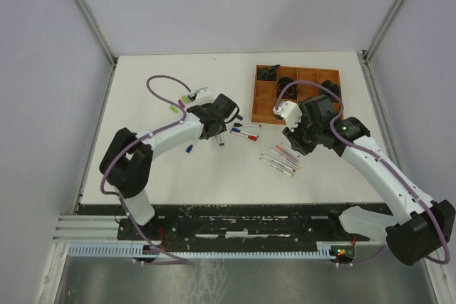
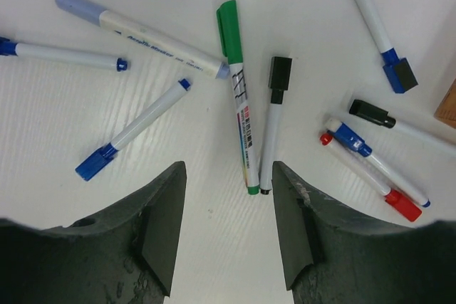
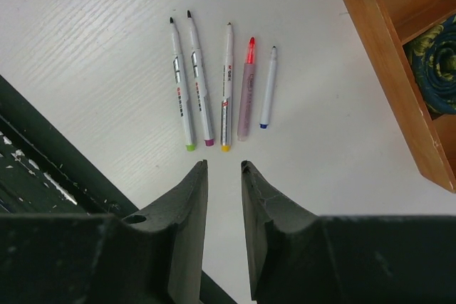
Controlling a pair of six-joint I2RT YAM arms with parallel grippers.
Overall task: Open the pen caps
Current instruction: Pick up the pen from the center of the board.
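In the left wrist view my left gripper (image 2: 228, 176) is open and empty, low over the table. Just ahead of it lie a green-capped pen (image 2: 239, 105) and a black-capped pen (image 2: 273, 126), side by side, caps on. Several blue-, black- and red-capped pens (image 2: 135, 129) lie around them. In the top view it (image 1: 226, 124) sits beside this cluster (image 1: 246, 131). My right gripper (image 3: 224, 169) is slightly open and empty, just short of a row of several uncapped pens (image 3: 226, 87). In the top view it (image 1: 293, 142) is above that row (image 1: 281, 160).
A brown compartment tray (image 1: 265, 97) with dark items stands at the back right; its edge (image 3: 381, 55) lies just beyond the right gripper. A small blue piece (image 1: 190, 149) lies on the table left of the left gripper. The black base rail (image 1: 228, 222) runs along the near edge.
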